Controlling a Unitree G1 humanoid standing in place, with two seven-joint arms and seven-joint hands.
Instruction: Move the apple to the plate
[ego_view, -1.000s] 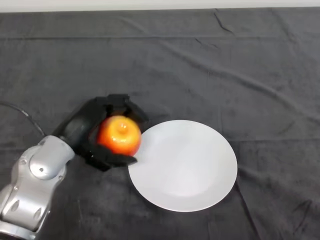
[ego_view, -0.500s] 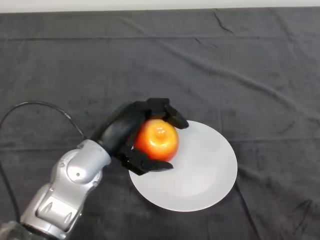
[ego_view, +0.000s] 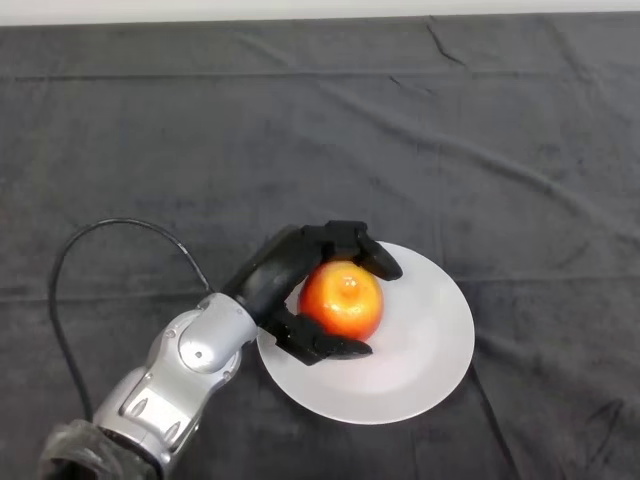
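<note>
The desk (ego_view: 520, 130) is covered by a dark, creased cloth (ego_view: 150, 150) that fills nearly the whole view; only a thin pale strip is seen along the far edge, and the desk surface itself is hidden under the cloth. The silver-grey left arm (ego_view: 185, 370) is seen entering from the near left, its lower part cut off by the near edge. A round white plate (ego_view: 430, 350) lies on the cloth right of centre, and its left rim is partly hidden by the robot hand. The black robot hand (ego_view: 280, 280) is curled round the apple (ego_view: 343, 300), with fingers (ego_view: 365, 248) wrapped over the far side and the thumb (ego_view: 325, 343) closed against the near side. The apple, orange-red with a yellowish top, is held over the left part of the plate. Its underside is hidden, so it cannot be told whether the apple is touching the plate or held just above it.
</note>
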